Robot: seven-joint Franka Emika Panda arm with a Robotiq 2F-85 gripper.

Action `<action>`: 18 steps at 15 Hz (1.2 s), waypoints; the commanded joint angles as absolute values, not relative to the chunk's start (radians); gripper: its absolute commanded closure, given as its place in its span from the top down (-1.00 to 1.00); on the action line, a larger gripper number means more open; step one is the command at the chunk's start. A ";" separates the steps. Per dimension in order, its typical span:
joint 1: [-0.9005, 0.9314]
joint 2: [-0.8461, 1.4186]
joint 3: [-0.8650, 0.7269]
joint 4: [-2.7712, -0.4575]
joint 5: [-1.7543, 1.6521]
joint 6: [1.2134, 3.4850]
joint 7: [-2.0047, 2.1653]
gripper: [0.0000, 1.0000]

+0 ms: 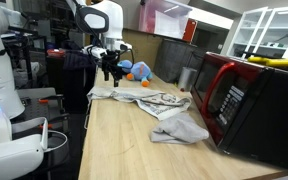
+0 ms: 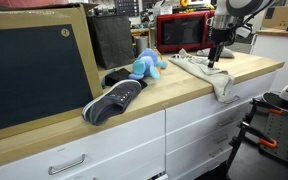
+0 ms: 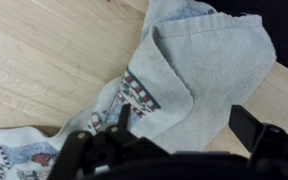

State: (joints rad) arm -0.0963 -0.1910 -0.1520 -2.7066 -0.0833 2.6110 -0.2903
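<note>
The black Robotiq gripper [image 1: 110, 72] hovered with its 2 jaws spread wide and holding nothing, just above one end of the crumpled grey cloth towel with a printed patterned border [image 1: 164, 105], which lay spread along the light wooden countertop [image 1: 124, 140]. In the wrist view the towel [image 3: 204, 60] sat folded over itself directly below the fingers. A blue plush toy [image 2: 149, 66] lay near the towel, a dark sneaker [image 2: 114, 100] just beside the toy, and a red microwave oven [image 1: 249, 100] stood at the towel's other end.
</note>
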 commanded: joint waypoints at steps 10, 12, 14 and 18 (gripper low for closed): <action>-0.139 -0.116 -0.148 -2.746 -0.182 2.789 -0.252 0.50; -0.146 -0.112 -0.148 -2.745 -0.192 2.794 -0.247 0.31; -0.152 -0.109 -0.148 -2.746 -0.204 2.798 -0.240 -0.02; -0.162 -0.116 -0.150 -2.748 -0.228 2.793 -0.232 -0.60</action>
